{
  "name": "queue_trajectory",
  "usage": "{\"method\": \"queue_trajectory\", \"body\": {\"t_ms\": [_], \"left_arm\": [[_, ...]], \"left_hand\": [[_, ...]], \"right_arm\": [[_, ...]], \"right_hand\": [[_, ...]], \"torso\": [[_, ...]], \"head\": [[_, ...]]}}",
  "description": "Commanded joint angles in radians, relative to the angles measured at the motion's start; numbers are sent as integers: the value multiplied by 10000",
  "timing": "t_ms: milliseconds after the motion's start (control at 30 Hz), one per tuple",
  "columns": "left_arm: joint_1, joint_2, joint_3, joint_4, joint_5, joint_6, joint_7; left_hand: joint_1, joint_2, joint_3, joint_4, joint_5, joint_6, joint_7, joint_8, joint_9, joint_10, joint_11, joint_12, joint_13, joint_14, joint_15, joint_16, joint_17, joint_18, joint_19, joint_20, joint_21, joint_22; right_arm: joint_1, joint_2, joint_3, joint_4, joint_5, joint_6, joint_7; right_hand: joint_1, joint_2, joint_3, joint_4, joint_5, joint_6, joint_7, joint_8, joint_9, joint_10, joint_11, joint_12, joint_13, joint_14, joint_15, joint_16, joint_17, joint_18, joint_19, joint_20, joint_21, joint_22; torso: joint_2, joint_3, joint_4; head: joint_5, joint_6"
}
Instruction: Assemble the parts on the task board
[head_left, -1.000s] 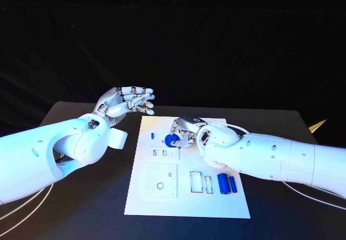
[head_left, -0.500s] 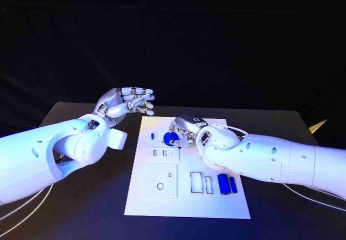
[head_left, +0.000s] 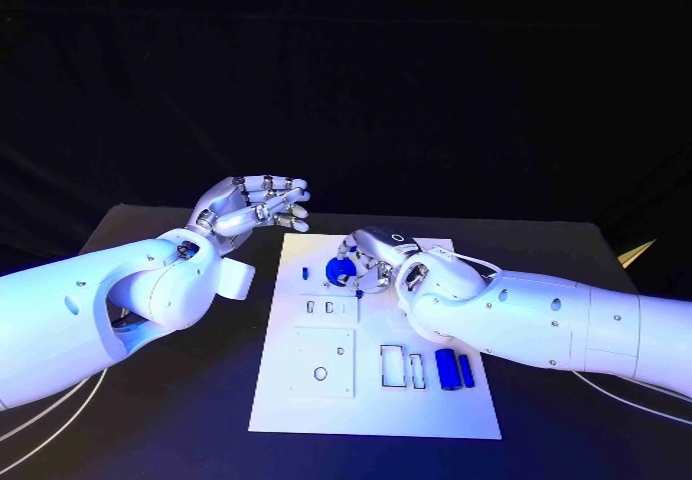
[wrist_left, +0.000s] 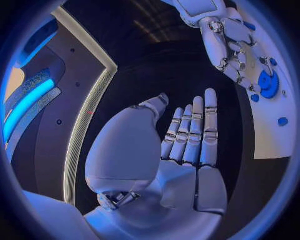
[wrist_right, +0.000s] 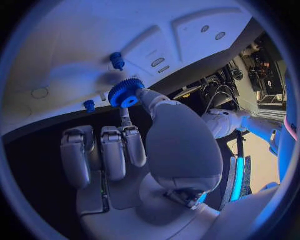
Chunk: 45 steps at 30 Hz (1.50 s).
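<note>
A: Since 1 s ago the right hand (head_left: 372, 262) has carried the blue gear (head_left: 342, 272) a bit up the task board (head_left: 375, 405), away from the robot; left hand (head_left: 257, 207) same spot.

B: Grip?

A: Gear pinched between thumb and a finger, other fingers curled beside it. Wrist view shows it edge-held, prob. so the bore stays free for a peg.

B: Where's it sit?

A: Just over the board's far half, near a small blue peg (wrist_right: 116, 60). Can't tell if it touches.

B: Left?

A: Raised off the board's far left corner, holding nothing, fingers loosely curved and close together; parked clear, I'd say. Two blue cylinders (head_left: 454, 369) lie near the board's right edge, untouched.
</note>
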<state>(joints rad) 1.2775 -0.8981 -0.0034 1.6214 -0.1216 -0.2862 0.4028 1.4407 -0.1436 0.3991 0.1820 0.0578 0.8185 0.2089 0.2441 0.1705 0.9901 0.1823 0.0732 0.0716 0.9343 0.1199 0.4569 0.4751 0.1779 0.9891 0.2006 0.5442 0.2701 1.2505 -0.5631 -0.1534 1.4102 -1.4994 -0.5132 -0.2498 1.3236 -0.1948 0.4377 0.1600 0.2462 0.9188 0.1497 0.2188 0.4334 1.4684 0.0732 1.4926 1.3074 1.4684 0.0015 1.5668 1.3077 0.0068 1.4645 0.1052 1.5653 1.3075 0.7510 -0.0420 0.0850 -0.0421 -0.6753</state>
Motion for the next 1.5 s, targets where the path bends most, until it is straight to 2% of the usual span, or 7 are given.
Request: {"method": "queue_trajectory", "body": {"t_ms": [33, 667, 1067, 1500], "left_arm": [[8, 15, 7, 12, 10, 183, 58], [9, 52, 7, -4, 10, 167, 63], [8, 76, 7, -24, 9, 169, 67], [9, 70, 7, -18, 9, 171, 57]], "left_hand": [[-80, 39, 0, -47, -33, -70, 346, -51, 11, 14, 17, -42, -3, -80, 13, 31, 14, -2, -48, 15, 32, 13], [-80, 39, 0, -47, -33, -70, 346, -51, 11, 14, 17, -42, -3, -80, 13, 31, 14, -2, -48, 15, 32, 13], [-80, 39, 0, -47, -33, -70, 346, -51, 11, 14, 17, -42, -3, -80, 13, 31, 14, -2, -48, 15, 32, 13], [-80, 39, 0, -47, -33, -70, 346, -51, 11, 14, 17, -42, -3, -80, 13, 31, 14, -2, -48, 15, 32, 13]], "right_arm": [[6, 9, 10, -70, -381, -327, 15], [50, 458, 18, -961, -851, -83, -468], [53, 638, 19, -1211, -980, -51, -630], [56, 775, 18, -1448, -994, 373, -824]], "right_hand": [[-100, -36, 69, -5, 39, 42, -1, 13, 18, 408, -75, 49, 1974, 1018, -80, 32, 2607, -68, 1063, -75, 55, 2633], [-108, -94, 117, -57, -4, 33, -4, 1, 16, 412, -80, 51, 1976, 1024, -83, 40, 2631, -68, 1063, -80, 55, 2633], [-95, -91, 166, -90, -42, 35, -5, -4, 15, 420, -82, 59, 1984, 1024, -86, 40, 2631, -68, 1063, -83, 55, 2633], [-111, -101, 196, -109, -105, 37, -1, -8, 15, 418, -79, 54, 1981, 1024, -87, 40, 2631, -68, 1063, -85, 55, 2633]], "torso": [[0, -2, 4], [8, -8, 11], [8, -10, 16], [6, -3, -5]], "head": [[-7, 6], [-70, 93], [-54, 70], [-40, 20]]}}
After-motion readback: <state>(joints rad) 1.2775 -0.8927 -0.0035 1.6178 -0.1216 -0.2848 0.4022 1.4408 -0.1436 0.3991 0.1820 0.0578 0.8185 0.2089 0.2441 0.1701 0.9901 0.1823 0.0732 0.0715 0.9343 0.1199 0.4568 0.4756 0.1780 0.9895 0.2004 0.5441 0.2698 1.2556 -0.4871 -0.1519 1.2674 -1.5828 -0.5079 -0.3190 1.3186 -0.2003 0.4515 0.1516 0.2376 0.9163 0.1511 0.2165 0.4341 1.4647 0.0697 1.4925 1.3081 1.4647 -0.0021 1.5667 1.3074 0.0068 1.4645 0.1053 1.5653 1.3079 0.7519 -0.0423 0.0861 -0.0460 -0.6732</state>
